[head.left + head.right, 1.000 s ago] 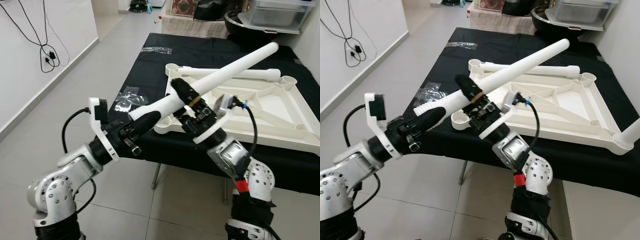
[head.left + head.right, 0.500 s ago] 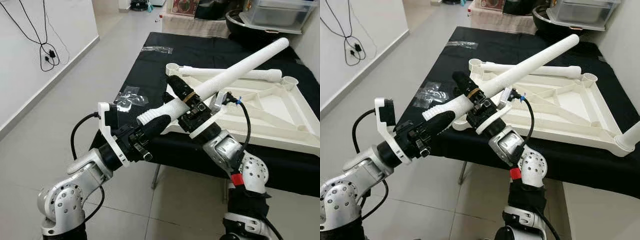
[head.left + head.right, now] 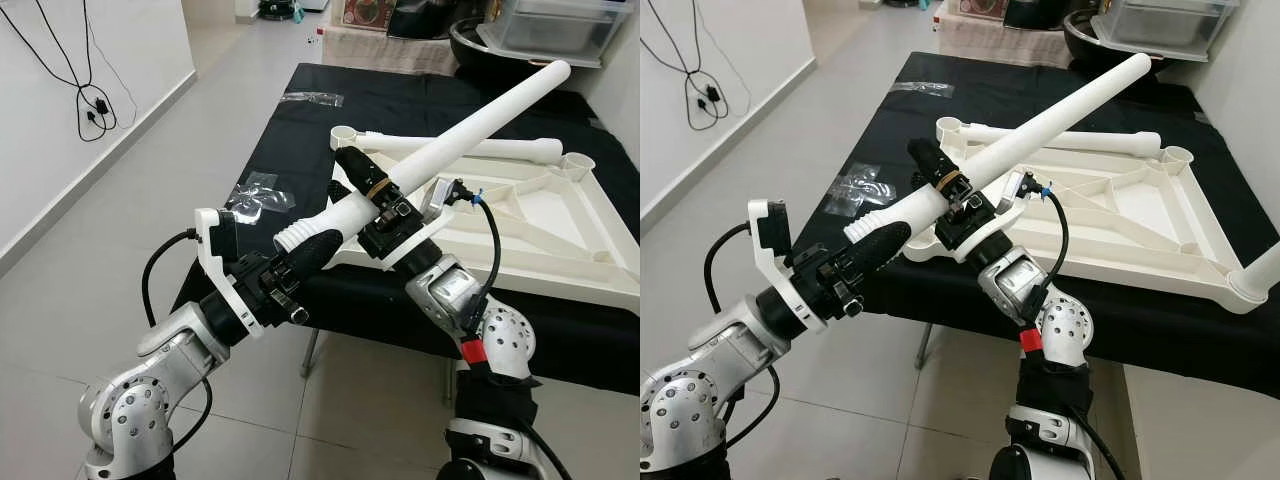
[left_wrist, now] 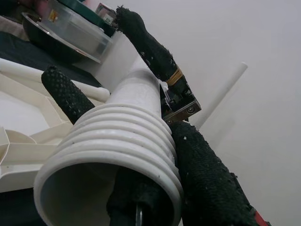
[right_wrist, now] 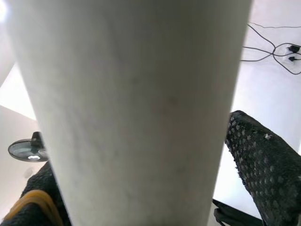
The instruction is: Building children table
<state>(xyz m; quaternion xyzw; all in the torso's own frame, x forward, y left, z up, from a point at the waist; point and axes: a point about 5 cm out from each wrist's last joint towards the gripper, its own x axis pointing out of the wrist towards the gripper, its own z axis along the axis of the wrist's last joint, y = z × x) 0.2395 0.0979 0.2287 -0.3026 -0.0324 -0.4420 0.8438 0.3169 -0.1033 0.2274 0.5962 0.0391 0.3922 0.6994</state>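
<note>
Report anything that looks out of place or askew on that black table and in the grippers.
Nothing looks damaged or spilled. The white tabletop lies upside down on the black table, as assembly needs. One white leg lies loose across its far edge. The left gripper and right gripper hold another leg tilted in the air.

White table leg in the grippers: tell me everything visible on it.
The table leg is a long, white, smooth plastic-looking tube with a ribbed, hollow threaded end. It is held tilted in the air, plain end raised over the upturned tabletop, touching neither it nor the black table. The left gripper clamps the ribbed end; the right gripper clamps the shaft just above.
</note>
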